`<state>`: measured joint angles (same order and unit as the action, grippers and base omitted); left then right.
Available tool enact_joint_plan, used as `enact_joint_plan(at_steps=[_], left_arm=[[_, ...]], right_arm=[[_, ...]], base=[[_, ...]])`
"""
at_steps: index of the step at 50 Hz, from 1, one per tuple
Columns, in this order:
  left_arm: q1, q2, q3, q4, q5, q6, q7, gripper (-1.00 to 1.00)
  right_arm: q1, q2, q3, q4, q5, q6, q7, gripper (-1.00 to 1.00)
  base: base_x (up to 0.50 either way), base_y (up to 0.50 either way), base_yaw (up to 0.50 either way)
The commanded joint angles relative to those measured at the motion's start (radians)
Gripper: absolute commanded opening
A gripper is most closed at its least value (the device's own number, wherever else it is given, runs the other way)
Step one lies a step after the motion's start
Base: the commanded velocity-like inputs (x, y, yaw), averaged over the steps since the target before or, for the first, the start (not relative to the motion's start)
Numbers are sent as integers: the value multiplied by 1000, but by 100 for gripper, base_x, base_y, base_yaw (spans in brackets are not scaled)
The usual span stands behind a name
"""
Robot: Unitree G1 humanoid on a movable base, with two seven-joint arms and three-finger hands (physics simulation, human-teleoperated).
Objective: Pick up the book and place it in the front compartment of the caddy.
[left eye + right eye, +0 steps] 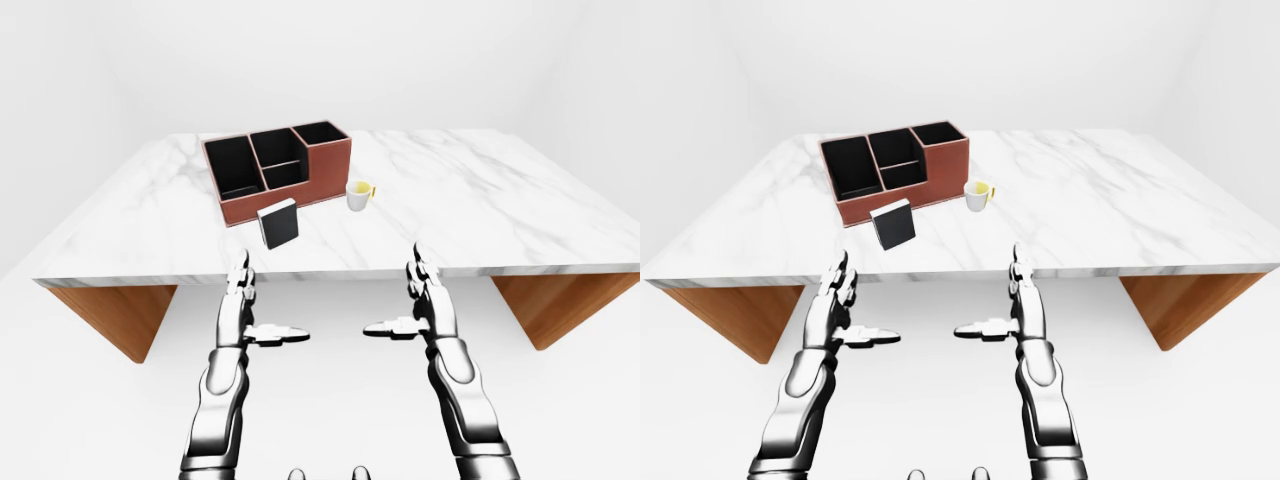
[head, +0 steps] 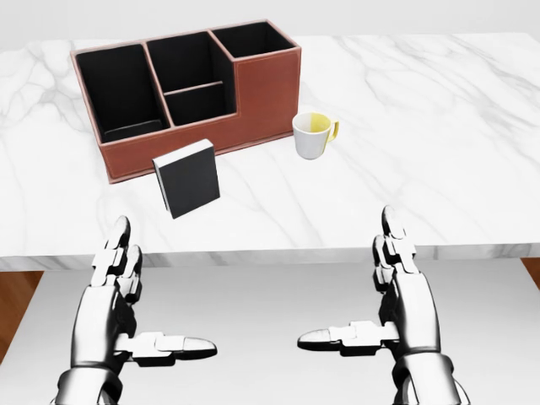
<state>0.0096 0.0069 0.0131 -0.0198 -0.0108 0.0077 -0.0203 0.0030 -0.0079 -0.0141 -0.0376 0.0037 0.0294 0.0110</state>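
Note:
A small black book (image 2: 187, 178) with a white top edge stands upright on the marble table (image 2: 439, 143), just below the caddy in the head view. The brown caddy (image 2: 253, 93) has several black compartments. Both hands hover short of the table's near edge, palms facing each other, fingers stretched and thumbs pointing inward. My left hand (image 2: 135, 295) is open, below and left of the book. My right hand (image 2: 380, 287) is open too, well to the right of the book. Neither touches anything.
A white mug (image 2: 312, 135) with a yellow inside stands right of the caddy. The table's wooden legs (image 1: 115, 315) show under both ends. White floor and walls surround the table.

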Motion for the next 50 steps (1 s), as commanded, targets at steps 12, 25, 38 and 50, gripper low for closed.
enact_joint_plan(at_steps=[12, 25, 38, 50], left_arm=[[53, 14, 24, -170, -24, 78, -51, 100], [122, 11, 46, -439, -45, 80, -86, 100], [151, 4, 115, -628, -109, 80, -119, 100], [155, -2, 144, -695, -132, 80, -126, 100]], right_arm=[[21, -16, -26, -240, -16, 58, 19, 100], [60, -15, -17, -499, -75, 58, 35, 100], [88, -5, -2, -697, -136, 58, 51, 100], [97, 5, -2, -737, -152, 58, 37, 100]], base=[[0, 0, 0], [0, 0, 0], [0, 0, 0], [0, 0, 0]])
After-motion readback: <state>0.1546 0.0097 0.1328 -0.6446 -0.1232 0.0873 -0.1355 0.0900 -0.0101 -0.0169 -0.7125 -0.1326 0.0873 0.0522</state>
